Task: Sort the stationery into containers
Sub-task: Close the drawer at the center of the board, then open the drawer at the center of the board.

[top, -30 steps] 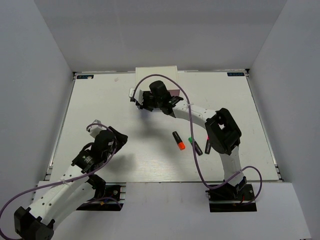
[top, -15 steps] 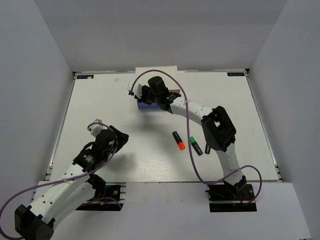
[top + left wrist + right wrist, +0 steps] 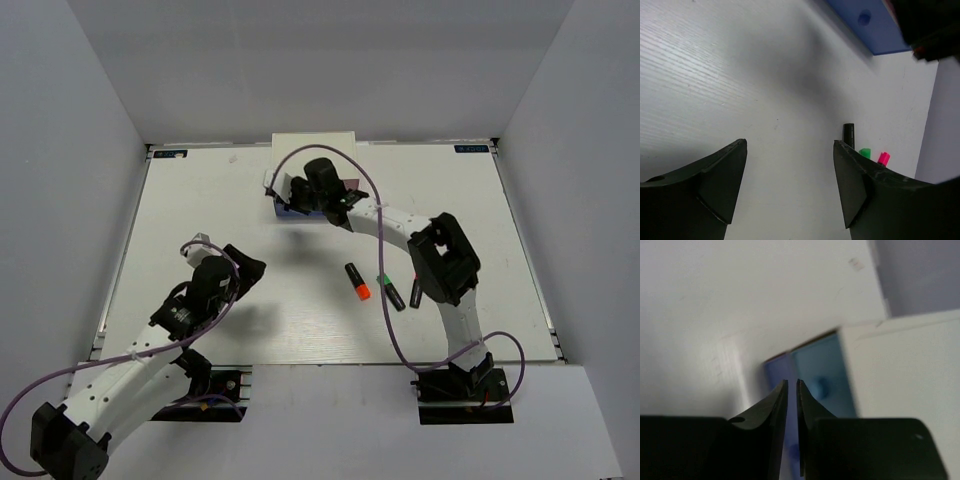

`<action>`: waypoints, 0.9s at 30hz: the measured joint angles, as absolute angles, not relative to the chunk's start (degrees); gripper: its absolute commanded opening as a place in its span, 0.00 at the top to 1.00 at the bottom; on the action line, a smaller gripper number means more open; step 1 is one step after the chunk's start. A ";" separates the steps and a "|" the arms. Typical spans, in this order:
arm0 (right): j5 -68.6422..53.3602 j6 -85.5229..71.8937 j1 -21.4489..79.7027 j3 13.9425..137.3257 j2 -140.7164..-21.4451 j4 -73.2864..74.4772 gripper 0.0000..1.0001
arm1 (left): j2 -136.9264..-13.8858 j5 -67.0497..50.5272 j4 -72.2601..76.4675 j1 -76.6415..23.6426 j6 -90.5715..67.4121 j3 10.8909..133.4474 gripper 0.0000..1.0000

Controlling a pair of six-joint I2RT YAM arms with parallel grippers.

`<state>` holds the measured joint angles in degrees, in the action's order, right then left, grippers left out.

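The white drawer chest stands at the back centre. Its blue drawer is shut, and the pink drawer shows beside it. My right gripper hovers over the blue drawer, shut and empty; in the right wrist view it points at the blue drawer front. Three black markers lie mid-table: orange end, green end, pink end. My left gripper is open and empty, well left of them. The pink tube and the conical piece are not in view.
The left wrist view shows the blue drawer front with its knob far ahead, and the marker ends, green and pink, behind my right finger. The right arm's forearm stretches over the table beside the markers. Grey walls enclose the table.
The blue drawer has stayed shut in the chest under my right gripper. My left gripper has shifted slightly up and to the right. The markers have not moved.
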<state>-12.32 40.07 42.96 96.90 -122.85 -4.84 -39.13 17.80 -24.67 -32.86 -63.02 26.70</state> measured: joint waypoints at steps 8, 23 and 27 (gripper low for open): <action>-19.62 35.77 41.65 67.22 -100.71 -11.70 0.17 | -47.88 14.13 -6.24 -32.86 -60.05 23.46 0.30; -17.41 16.51 28.12 49.41 -79.57 -10.02 0.89 | -95.88 8.91 49.58 -32.73 -68.82 24.40 0.46; -16.19 14.70 24.10 45.04 -75.37 -9.52 0.89 | -107.79 10.17 61.56 -32.73 -73.21 28.97 0.42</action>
<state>-16.19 14.70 24.10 45.04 -75.37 -9.52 -107.79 10.17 61.56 -32.73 -73.21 28.97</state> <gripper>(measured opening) 0.112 0.568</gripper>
